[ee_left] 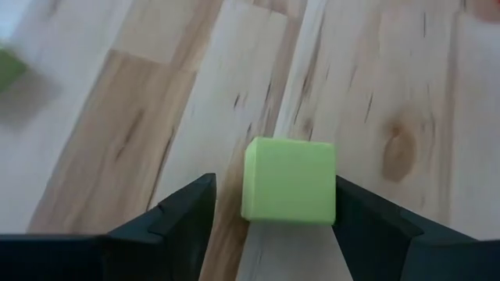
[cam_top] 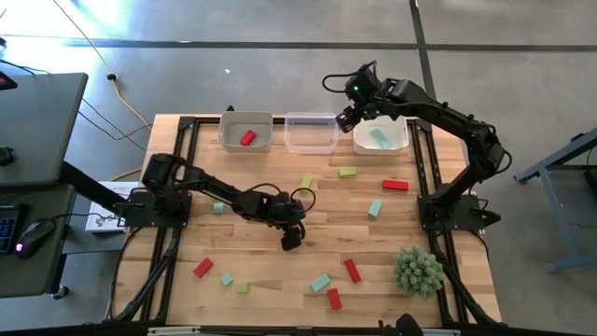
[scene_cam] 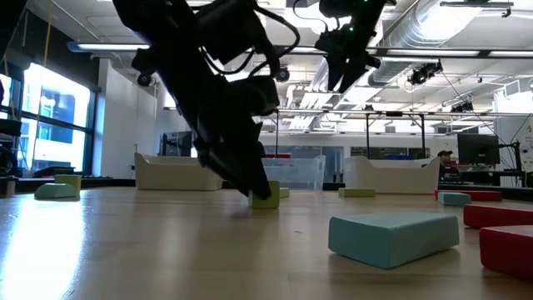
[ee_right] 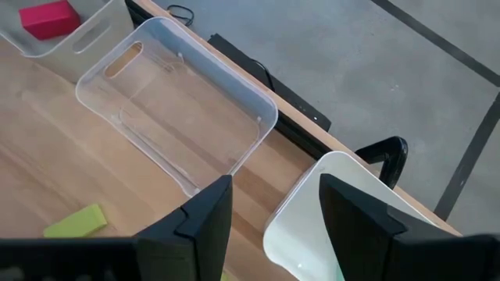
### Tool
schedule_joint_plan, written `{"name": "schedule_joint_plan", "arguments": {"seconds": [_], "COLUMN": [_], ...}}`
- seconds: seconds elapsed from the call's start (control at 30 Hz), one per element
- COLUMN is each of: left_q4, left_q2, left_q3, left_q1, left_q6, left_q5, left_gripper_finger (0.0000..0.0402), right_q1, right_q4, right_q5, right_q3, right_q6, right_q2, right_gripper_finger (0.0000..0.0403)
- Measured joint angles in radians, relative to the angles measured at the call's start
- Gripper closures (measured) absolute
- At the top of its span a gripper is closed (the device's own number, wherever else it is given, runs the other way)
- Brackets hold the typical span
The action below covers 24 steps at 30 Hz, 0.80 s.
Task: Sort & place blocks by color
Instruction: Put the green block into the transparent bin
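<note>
My left gripper (cam_top: pixel 292 240) is low over the middle of the table, open, its fingers on either side of a yellow-green cube (ee_left: pixel 289 181) that rests on the wood (scene_cam: pixel 266 195). My right gripper (cam_top: pixel 353 117) hangs open and empty high over the far edge, above the gap between the clear bin (ee_right: pixel 180 117) and the white right bin (ee_right: pixel 328 211). The left bin (cam_top: pixel 245 132) holds a red block (cam_top: pixel 247 138); the right bin (cam_top: pixel 381 137) holds a teal block (cam_top: pixel 380 138). Red, teal and yellow-green blocks lie scattered on the table. My left gripper points down at the yellow-green cube. One finger (ee_left: pixel 367 215) lies against the cube's side face (ee_left: pixel 330 183); the other finger (ee_left: pixel 191 207) stands apart from the opposite face with a gap. The cube sits flat on the table.
Loose blocks lie near the near edge: red (cam_top: pixel 352 271), red (cam_top: pixel 202 268), teal (cam_top: pixel 320 282), yellow-green (cam_top: pixel 242 287). Farther off are a red block (cam_top: pixel 395 185), a teal one (cam_top: pixel 375 208) and a yellow-green one (cam_top: pixel 348 172). A spiky green ball (cam_top: pixel 418 271) sits near the right edge.
</note>
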<state>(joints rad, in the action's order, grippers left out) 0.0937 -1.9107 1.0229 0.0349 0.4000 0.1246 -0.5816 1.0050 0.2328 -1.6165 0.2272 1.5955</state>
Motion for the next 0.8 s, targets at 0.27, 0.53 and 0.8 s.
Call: {"name": "schedule_joint_plan", "arguments": {"seconds": [0.27,0.53,0.8], "left_q4": [-0.01,-0.018,-0.019], "left_q2": [-0.021,-0.023,-0.011], "left_q3": [0.002,0.001,0.001], "left_q1": [0.004,0.002,-0.013], "left_q6": [-0.002,-0.01,-0.047], "left_q5": [0.059,0.061,0.003], "left_gripper_finger": [0.0179,0.026,0.0293], "right_q1": [0.0,0.0,0.0], "right_q4": [0.0,0.0,0.0], "right_q5": [0.001,0.001,0.001], "right_q3": [0.0,0.0,0.0], "right_q6": [0.0,0.0,0.002], "right_q2": [0.0,0.0,0.0], "right_gripper_finger": [0.0221,0.0221,0.0221]}}
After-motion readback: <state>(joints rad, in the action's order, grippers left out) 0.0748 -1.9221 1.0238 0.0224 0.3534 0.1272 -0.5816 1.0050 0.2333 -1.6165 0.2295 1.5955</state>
